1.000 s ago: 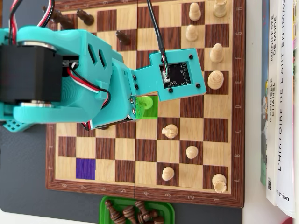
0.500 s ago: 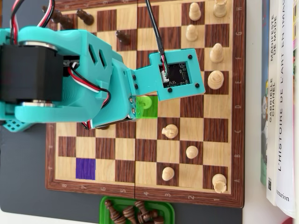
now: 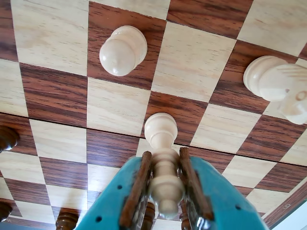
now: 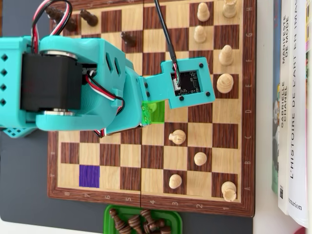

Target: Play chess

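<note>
In the wrist view my gripper (image 3: 164, 158) is shut on a light wooden chess piece (image 3: 160, 130), gripped at its waist between the two brown-padded fingers (image 3: 143, 182). The piece stands on a dark square of the chessboard (image 3: 53, 93). A light pawn (image 3: 123, 50) stands ahead to the left, and a larger light piece (image 3: 276, 81) at the right edge. In the overhead view the teal arm (image 4: 97, 87) covers the jaws and part of the held piece. Beside the arm's tip lies a green-marked square (image 4: 158, 112) with part of the held piece's top showing on it. A purple-marked square (image 4: 89, 176) lies at the lower left.
Light pieces stand on the right half of the board (image 4: 176, 137) (image 4: 200, 158) (image 4: 224, 84). Dark pieces sit at the top left (image 4: 128, 39) (image 4: 88, 17). A green tray (image 4: 173, 217) below the board holds captured dark pieces. Books (image 4: 290, 107) lie along the right edge.
The arm has sunk slightly away from the overhead camera and looks a little smaller. The piece top that showed on the green square still partly shows there.
</note>
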Motion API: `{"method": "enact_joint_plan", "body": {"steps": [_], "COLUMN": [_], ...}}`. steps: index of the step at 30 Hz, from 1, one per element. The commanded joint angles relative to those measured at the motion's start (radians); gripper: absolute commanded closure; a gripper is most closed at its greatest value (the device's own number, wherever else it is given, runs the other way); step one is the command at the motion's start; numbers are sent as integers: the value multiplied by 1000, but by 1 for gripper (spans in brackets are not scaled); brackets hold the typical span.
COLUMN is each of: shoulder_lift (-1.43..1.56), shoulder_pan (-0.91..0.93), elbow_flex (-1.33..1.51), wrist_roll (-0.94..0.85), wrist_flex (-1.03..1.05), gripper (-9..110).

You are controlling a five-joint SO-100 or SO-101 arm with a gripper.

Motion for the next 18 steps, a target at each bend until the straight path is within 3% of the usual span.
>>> {"method": "enact_joint_plan", "body": {"steps": [1, 18], "shoulder_lift": [12, 14], "shoulder_pan": [3, 2], "elbow_flex": [-11, -29], "wrist_roll": [-2, -5], "wrist_flex": [0, 0], "gripper": [93, 86]}}
